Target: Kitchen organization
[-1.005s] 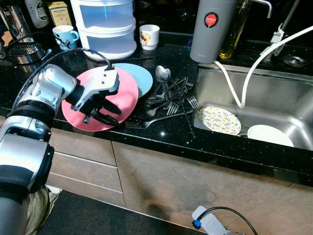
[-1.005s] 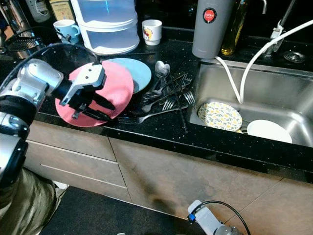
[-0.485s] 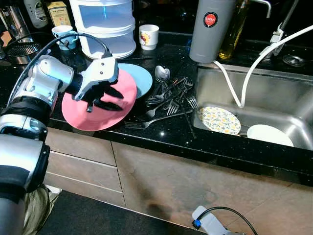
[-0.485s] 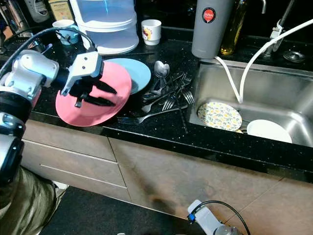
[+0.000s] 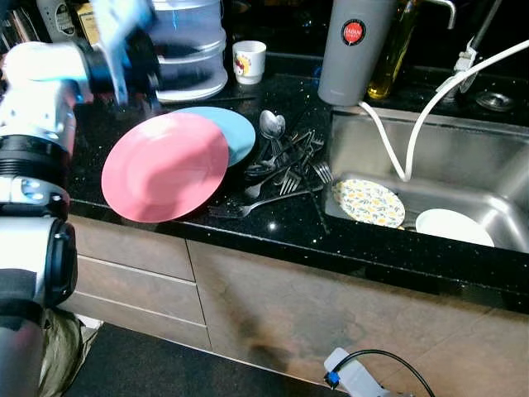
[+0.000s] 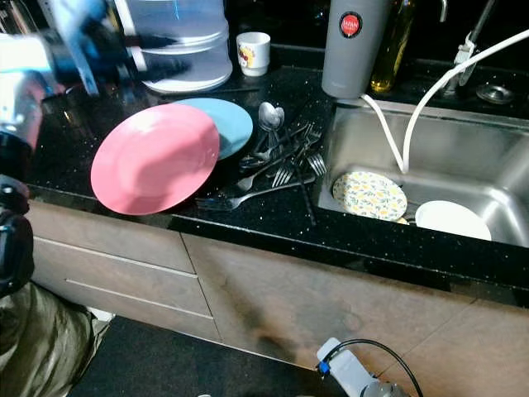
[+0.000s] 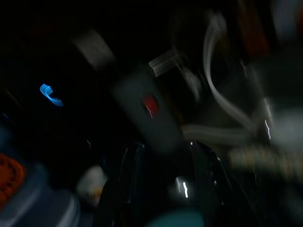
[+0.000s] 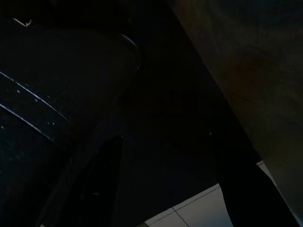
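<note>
Two plates lie on the dark tabletop (image 5: 273, 227) at the near left: a pink plate (image 5: 164, 166) resting partly over a blue plate (image 5: 238, 131) just behind it. A second ago the left gripper hovered low over the pink plate with its fingers spread; now it has swung up and away to the far left, leaving the plate bare and flat where it was. So the plate was not picked up, and this step of the tidying looks either abandoned or about to be tried again from another angle.

The left gripper (image 5: 136, 62) is now a streak of motion blur in front of the clear stacked container (image 5: 188, 45) at the far left of the tabletop. Nothing seems to hang from it, but how far its fingers are parted I cannot tell through the blur. Its wrist view is dark and smeared; a grey shape with a red dot can be made out.

Right of the plates sits a tangle of forks and spoons (image 5: 285, 161), then the sink (image 5: 463, 157) holding a flowered plate (image 5: 370, 203) and a white plate (image 5: 455, 227). A grey flask (image 5: 355, 45) and a small white cup (image 5: 249, 60) stand at the far edge.

The right gripper (image 8: 165, 189) hangs idle low beside the cabinet front, its fingers apart and empty.
</note>
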